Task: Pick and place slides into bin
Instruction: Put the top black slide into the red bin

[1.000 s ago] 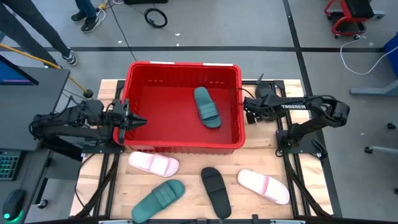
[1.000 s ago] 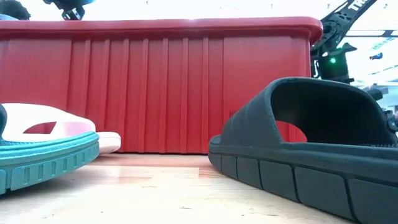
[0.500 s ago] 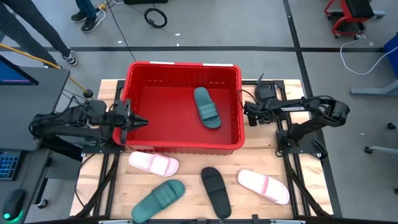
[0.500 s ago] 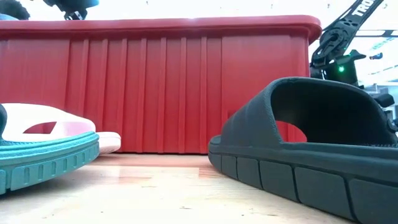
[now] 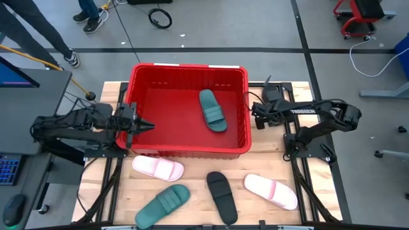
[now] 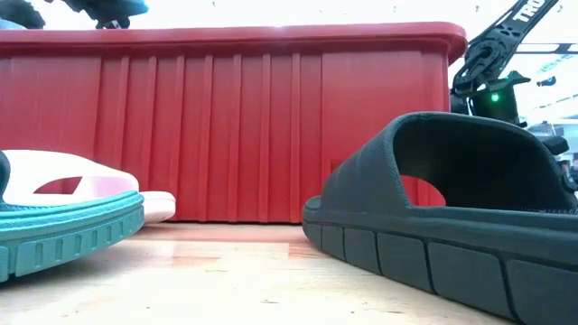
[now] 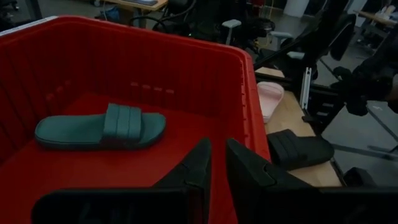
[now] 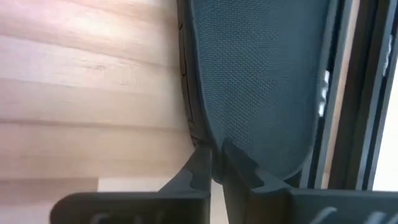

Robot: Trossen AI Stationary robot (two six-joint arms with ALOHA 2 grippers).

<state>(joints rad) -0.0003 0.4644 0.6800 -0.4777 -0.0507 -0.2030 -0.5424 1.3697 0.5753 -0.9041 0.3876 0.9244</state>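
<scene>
The red bin stands at the table's middle with one dark green slide lying flat on its floor. On the table in front of it lie two pink slides, a green slide and a black slide. My left gripper is shut and empty; it reaches over the bin's left rim, pointing into the bin. My right gripper is just outside the bin's right wall. In its wrist view its fingers are shut at the edge of another black slide on the wood. My right gripper's shut fingertips point down at the side edge of the black slide, near its rounded end. I cannot tell whether they touch it. The slide lies flat on the table.
The bin's tall ribbed wall fills the low view behind the front slides. The arms' dark frames stand at the table's left and right sides. People's legs and cables show on the floor beyond the far edge.
My right gripper has drawn its fingers together beside the bin's right wall and has edged slightly away from the bin. The slides and the bin lie where they were.
</scene>
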